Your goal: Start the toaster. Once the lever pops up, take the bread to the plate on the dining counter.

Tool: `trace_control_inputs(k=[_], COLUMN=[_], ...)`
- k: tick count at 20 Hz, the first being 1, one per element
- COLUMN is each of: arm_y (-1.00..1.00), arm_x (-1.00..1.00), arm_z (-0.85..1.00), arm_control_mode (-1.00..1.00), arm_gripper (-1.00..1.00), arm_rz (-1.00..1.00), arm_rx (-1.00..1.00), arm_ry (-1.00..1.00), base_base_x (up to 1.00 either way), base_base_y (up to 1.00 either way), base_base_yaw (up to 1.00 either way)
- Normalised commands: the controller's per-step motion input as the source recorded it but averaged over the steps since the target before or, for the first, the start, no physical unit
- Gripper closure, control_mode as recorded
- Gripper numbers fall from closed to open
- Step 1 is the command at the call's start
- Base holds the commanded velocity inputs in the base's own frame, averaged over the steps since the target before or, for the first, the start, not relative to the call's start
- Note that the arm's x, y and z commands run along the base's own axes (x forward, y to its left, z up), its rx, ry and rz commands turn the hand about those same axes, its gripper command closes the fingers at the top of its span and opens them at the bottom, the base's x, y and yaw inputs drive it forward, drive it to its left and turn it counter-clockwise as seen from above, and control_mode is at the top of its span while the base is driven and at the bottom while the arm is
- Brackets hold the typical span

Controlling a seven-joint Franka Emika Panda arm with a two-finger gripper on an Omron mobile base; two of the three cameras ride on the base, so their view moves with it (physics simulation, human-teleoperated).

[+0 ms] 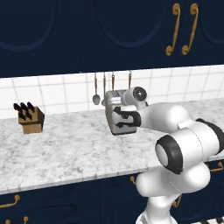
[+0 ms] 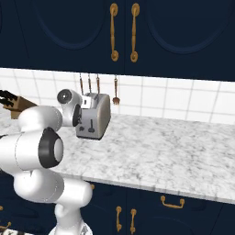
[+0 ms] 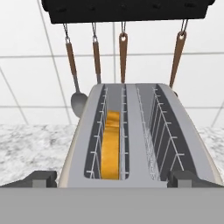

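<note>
The silver toaster (image 2: 98, 112) stands on the marbled counter by the tiled wall. Its dark lever (image 2: 92, 125) shows on the narrow front face. In the hand view I look down along the toaster (image 3: 131, 127) from its near end. The bread (image 3: 111, 146) stands in the left slot, its golden crust below the rim; the right slot holds nothing. My gripper (image 3: 113, 179) is open, its fingertips (image 3: 41, 178) wide apart at the toaster's near corners. From the base cameras the gripper (image 1: 121, 117) sits close against the toaster's front (image 1: 114, 98). The plate and dining counter are out of view.
A wooden knife block (image 1: 29, 117) stands at the left of the counter (image 1: 70, 148). Several utensils hang from a dark rail (image 3: 127, 8) on the wall right behind the toaster. Navy cabinets with brass handles (image 2: 114, 32) hang above.
</note>
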Motion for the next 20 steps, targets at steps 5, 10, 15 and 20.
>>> trace_control_inputs(k=[5,10,15,20], arm_y=[0.00,0.00,0.00,0.00], arm_x=[0.11,0.03,0.00,0.00], arm_z=[0.00,0.00,0.00,0.00], arm_control_mode=[-1.00,-1.00,-1.00,-1.00], arm_gripper=[-1.00,-1.00,-1.00,-1.00], arm_rz=[0.00,0.00,0.00,0.00], arm_rx=[0.00,0.00,0.00,0.00], arm_ry=[0.00,0.00,0.00,0.00], base_base_x=[0.00,0.00,0.00,0.00], base_base_y=[0.00,0.00,0.00,0.00], base_base_yaw=[0.00,0.00,0.00,0.00])
